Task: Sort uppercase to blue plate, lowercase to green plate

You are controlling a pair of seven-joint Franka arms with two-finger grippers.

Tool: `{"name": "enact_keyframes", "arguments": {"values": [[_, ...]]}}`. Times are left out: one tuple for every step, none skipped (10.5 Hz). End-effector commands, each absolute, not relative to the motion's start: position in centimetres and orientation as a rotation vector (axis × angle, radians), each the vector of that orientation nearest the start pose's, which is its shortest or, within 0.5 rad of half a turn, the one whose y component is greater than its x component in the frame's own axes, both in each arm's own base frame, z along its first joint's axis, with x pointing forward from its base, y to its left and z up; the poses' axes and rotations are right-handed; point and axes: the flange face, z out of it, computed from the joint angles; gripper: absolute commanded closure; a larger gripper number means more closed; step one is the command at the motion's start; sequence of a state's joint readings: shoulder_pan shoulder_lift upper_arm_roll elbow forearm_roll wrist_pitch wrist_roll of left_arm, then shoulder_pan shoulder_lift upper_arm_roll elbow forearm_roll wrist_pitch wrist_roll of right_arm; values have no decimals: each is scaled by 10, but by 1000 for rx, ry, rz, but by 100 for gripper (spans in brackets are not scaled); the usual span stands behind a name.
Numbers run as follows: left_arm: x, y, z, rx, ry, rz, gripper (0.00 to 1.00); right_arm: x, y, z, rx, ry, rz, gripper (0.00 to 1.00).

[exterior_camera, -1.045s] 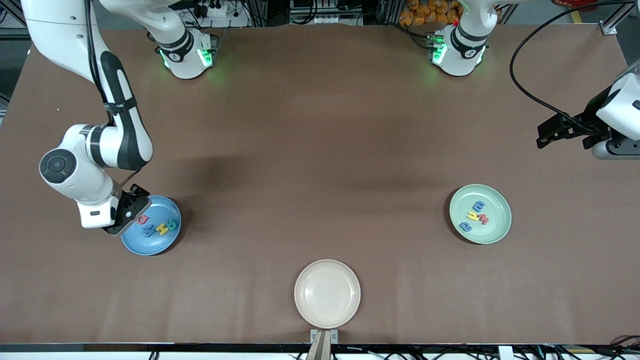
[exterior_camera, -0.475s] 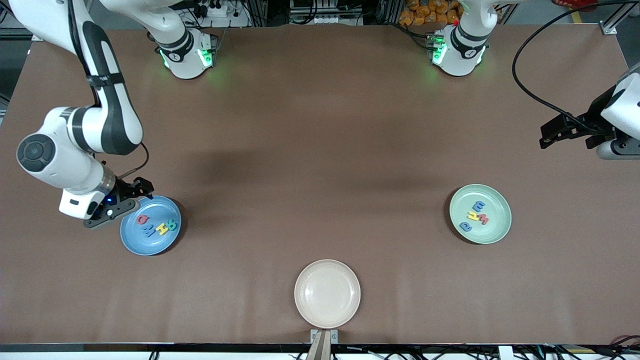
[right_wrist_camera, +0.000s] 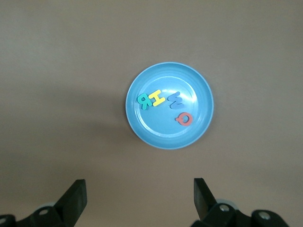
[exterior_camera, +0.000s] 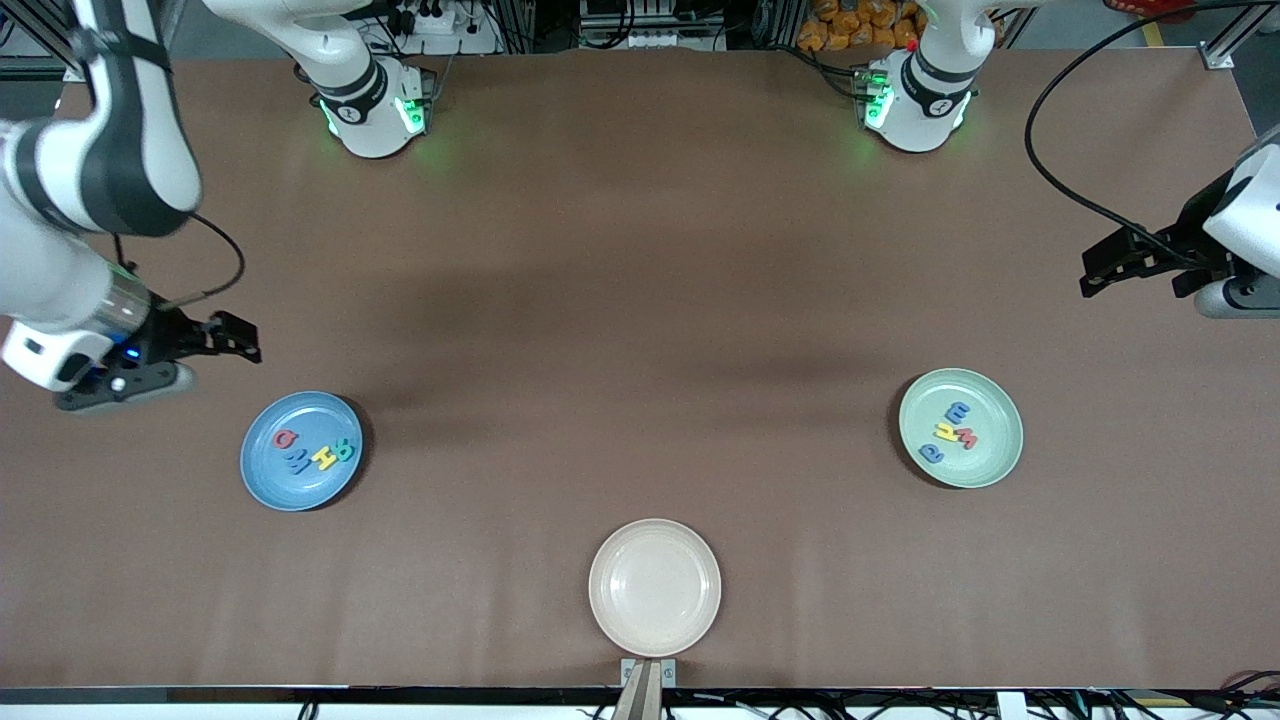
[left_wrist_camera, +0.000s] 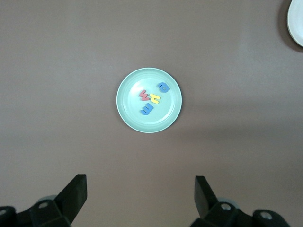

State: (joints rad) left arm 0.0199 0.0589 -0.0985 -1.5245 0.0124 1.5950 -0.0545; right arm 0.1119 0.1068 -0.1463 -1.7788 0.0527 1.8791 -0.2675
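The blue plate holds the uppercase letters: red Q, blue M, yellow H and teal R. On the green plate lie the lowercase letters: blue m, a yellow letter, red z and a rounded blue letter. My right gripper hangs open and empty over bare table beside the blue plate. My left gripper waits open and empty, high beside the green plate.
A cream-white plate with nothing in it sits near the table's front edge, midway between the two coloured plates. Both arm bases stand along the edge farthest from the front camera.
My right arm has lifted off the blue plate and drawn back toward its own end of the table, open throughout. The left arm has scarcely moved.
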Motion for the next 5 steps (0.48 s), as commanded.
{"name": "enact_keyframes", "arguments": {"values": [[570, -35, 623, -3133, 50, -23, 0, 594, -15, 559, -3095, -201, 5, 0], [570, -35, 624, -3139, 50, -22, 0, 588, -12, 583, -3097, -150, 2, 0], [569, -35, 625, -3139, 48, -20, 0, 585, -10, 607, -3103, -112, 15, 0], [569, -35, 626, -3139, 48, -22, 0, 583, -9, 622, -3105, -97, 18, 0], [570, -35, 625, -3139, 43, -20, 0, 581, -10, 626, -3105, -93, 28, 0]]}}
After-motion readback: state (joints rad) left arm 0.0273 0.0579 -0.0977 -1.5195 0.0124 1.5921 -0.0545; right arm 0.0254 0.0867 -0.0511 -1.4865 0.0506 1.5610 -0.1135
